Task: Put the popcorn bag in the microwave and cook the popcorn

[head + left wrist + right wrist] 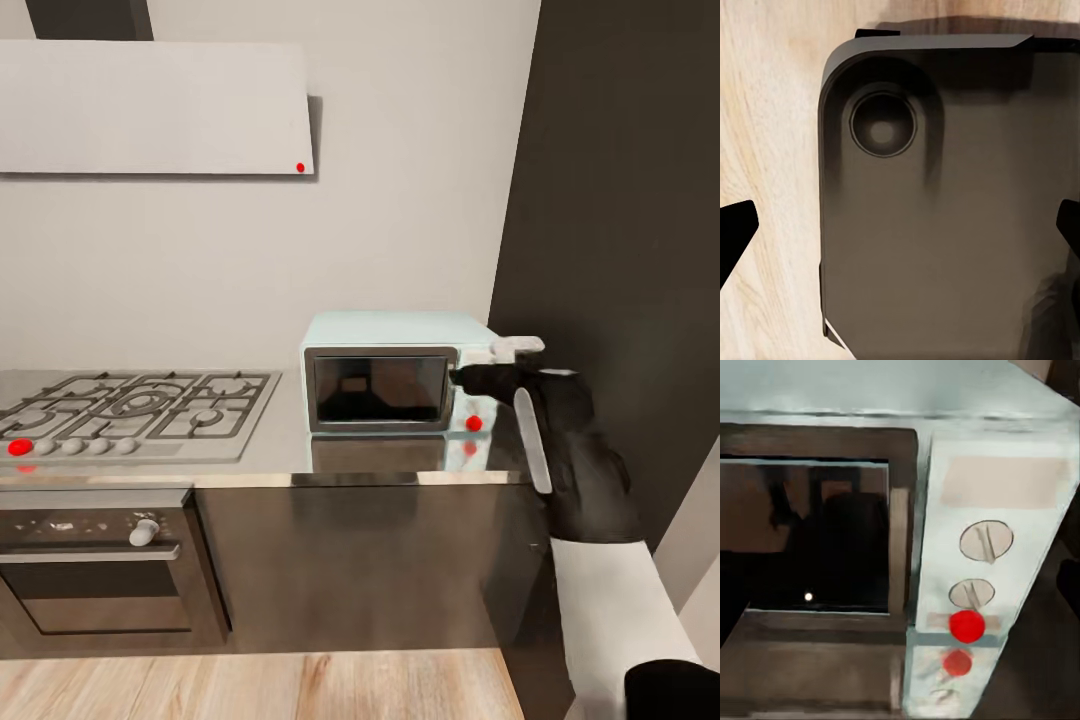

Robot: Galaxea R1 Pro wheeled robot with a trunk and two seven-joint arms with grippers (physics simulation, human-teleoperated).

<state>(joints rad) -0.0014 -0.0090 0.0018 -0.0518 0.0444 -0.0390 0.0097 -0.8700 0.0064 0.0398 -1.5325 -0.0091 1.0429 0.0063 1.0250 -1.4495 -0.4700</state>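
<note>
The pale mint-blue microwave (385,385) stands on the glossy grey countertop (270,445) against the wall, its dark glass door shut. My right gripper (463,381) hovers at the microwave's side panel, just above the red dot (474,423). The right wrist view shows the panel close up, with two white knobs (985,541) and the red dot (967,625); one dark finger (1071,581) shows at the frame edge, so the jaws stand wide open. My left gripper (900,232) hangs open over the floor. The popcorn bag and its popcorn are out of view.
A steel gas hob (135,410) with grey grates lies left of the microwave, above a dark built-in oven (95,570). A white hood (150,105) hangs above. A dark tall panel (620,250) rises right of the microwave. The robot's dark base (945,210) sits on the wooden floor (765,112).
</note>
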